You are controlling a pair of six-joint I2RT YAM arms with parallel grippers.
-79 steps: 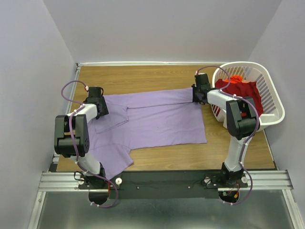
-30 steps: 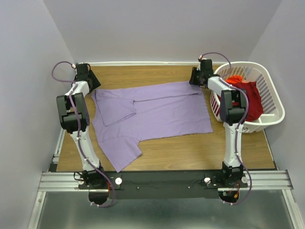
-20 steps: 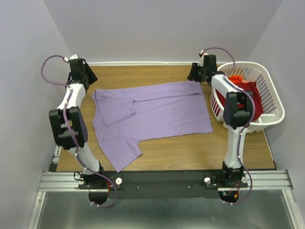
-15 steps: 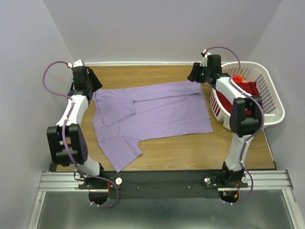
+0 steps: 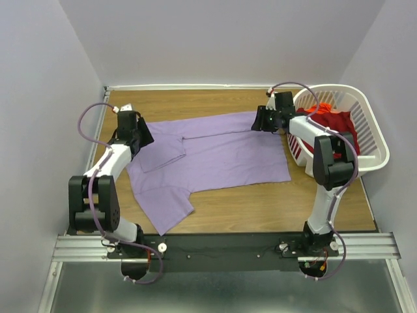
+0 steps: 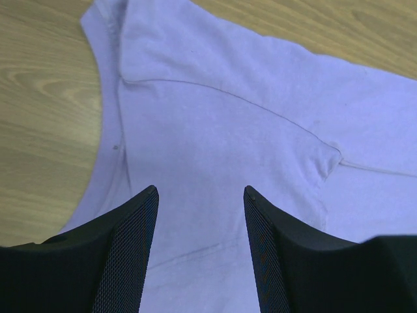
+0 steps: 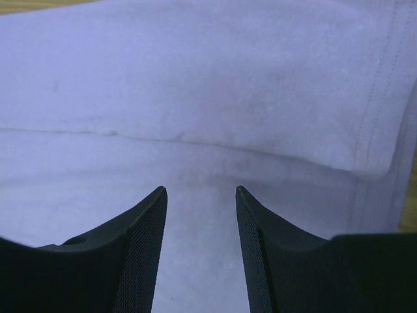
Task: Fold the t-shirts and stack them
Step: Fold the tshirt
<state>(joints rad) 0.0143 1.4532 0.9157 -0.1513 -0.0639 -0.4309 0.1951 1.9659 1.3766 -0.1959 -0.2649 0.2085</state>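
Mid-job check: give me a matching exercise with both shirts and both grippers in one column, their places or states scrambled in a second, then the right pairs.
Things:
1. lavender t-shirt
2. red t-shirt
3. left gripper
4. right gripper

Places or states:
A. open, above the hem end near the basket
B. heaped inside the basket
C. spread on the table
D. open, above the neckline end

Pairs: 1-C, 2-B, 3-D, 4-A

Legible text, labels, brands, numbers, signs: none. Lavender shirt (image 5: 215, 153): plain, no print. Red shirt (image 5: 335, 127): no marking readable. Basket (image 5: 371, 130), arms, table (image 5: 215, 208): no readable lettering.
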